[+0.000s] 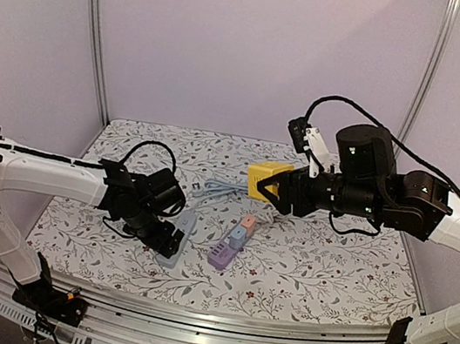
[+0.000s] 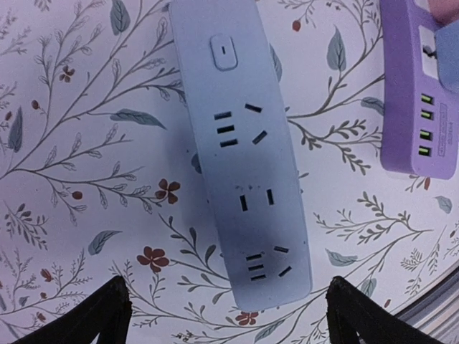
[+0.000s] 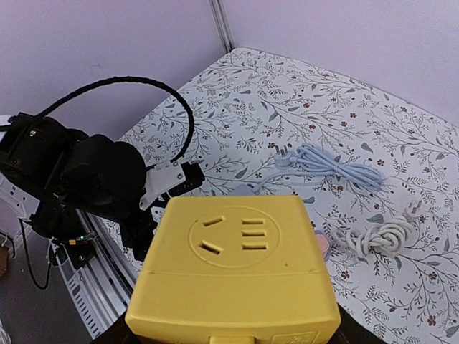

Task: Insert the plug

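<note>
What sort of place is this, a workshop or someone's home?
Probably a robot lab's test booth: left arm and right arm bolted to a metal rail, plain walls on frame posts, a pale blue strip and purple strip laid out on a flowered cloth.

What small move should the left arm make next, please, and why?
Probably lower the left gripper and close it on the pale blue plastic power strip to steady it: its open fingers straddle the strip's end, while the right gripper holds the yellow cube-shaped adapter aloft.
</note>
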You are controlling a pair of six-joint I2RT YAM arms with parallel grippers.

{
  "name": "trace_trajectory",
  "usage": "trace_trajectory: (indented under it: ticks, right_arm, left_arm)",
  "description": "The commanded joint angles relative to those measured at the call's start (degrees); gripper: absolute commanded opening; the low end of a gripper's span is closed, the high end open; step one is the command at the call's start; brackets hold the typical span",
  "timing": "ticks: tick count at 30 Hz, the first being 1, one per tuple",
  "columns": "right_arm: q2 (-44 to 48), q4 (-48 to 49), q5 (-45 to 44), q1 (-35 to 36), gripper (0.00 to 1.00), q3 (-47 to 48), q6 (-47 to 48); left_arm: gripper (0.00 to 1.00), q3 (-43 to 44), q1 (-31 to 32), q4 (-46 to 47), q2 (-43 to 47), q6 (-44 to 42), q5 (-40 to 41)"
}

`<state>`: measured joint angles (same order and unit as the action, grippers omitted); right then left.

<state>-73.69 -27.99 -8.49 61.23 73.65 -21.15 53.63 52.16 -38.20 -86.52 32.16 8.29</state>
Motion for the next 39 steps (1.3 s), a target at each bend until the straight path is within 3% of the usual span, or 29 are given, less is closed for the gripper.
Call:
trace_trajectory:
  ticks: [1, 13, 18, 20, 34, 39]
  right_arm:
    - [0.48, 0.46, 0.39, 0.24, 0.0, -0.03, -1.37]
    - [1.0, -0.39, -0.19, 0.13, 0.0, -0.33, -1.44]
    - [1.52, -0.75, -0.64, 0.18, 0.0, -0.88, -2.18]
    - [1.91, -0.7, -0.94, 0.19, 0.0, -1.38, -2.38]
    - [4.55, -1.03, -3.68, 0.13, 0.0, -3.54, -2.41]
    - [5.21, -1.21, -3.9, 0.19, 0.0, -4.17, -2.75]
  left_arm:
    - [0.93, -0.11, 1.39, 2.66, -3.89, 0.25, 1.84]
    - [0.76, 2.58, 4.55, 4.96, -13.25, -2.44, 3.65]
    - [0.47, 2.89, 6.02, 5.55, -13.7, -3.38, 4.32]
    - [0.4, 3.33, 6.97, 5.58, -13.68, -4.14, 4.1]
    - [0.32, 12.36, 19.84, 2.75, -21.89, -13.79, -0.4]
    - [0.32, 14.65, 20.77, 1.71, -22.69, -14.35, 0.14]
